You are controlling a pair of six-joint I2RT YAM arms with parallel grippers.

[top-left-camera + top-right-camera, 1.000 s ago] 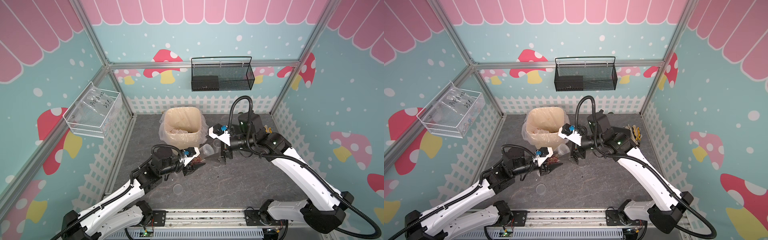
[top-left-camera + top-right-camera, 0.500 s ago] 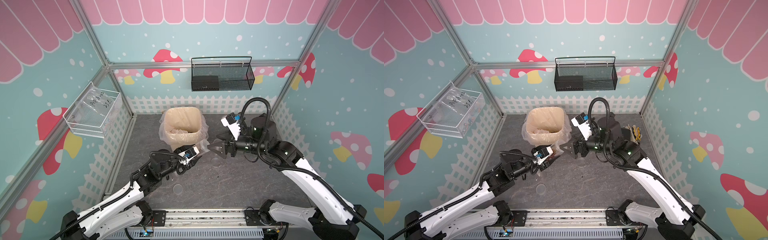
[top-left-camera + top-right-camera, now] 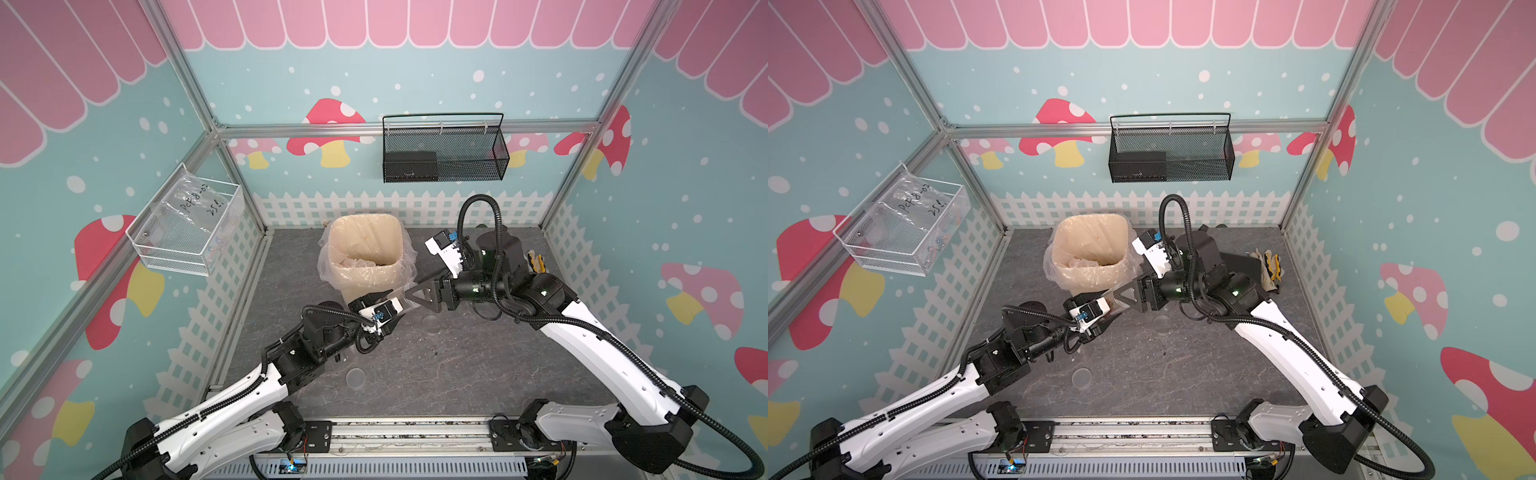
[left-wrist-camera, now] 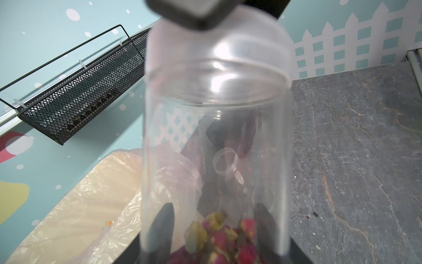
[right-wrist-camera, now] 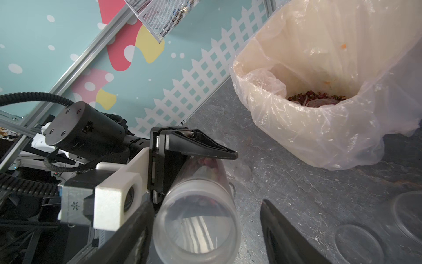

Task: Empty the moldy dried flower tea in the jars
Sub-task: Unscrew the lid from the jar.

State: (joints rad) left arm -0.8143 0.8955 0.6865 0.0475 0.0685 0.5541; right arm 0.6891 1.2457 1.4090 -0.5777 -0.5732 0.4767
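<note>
Mid-table, just in front of the bin: my L gripper pinches a clear jar near its base, held clear of the table w/ the capped end pointing at the R arm. The tea, a clump of red and pale buds, sits inside the jar at the gripped end. My R gripper is spread around the cap: one finger right beside it, the other well clear. More red bits lie down in the bin's liner. One lid disc lies flat by my L arm, a second disc below the R wrist.
</note>
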